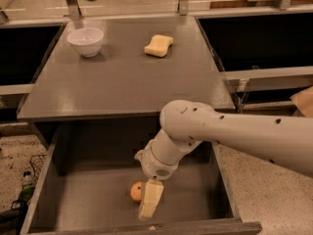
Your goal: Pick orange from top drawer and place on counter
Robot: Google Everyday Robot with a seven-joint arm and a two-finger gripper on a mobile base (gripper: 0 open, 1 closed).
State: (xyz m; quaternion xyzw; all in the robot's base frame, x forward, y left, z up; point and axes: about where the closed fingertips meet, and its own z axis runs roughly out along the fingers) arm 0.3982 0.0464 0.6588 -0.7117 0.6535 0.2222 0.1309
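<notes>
Pale tool [148, 204] inside the shallow gray wooden top drawer [83, 202], just beside, perhaps touching, the small round orange fruit [135, 192] (open or closed: cannot tell).

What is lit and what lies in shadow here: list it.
Camera view: the counter is evenly lit, with soft shadows beside the white bowl and the sponge; the top drawer is dimmer, darkest at its back wall under the counter; the gripper hangs low in the drawer, close beside the orange, both dimly lit.
</notes>
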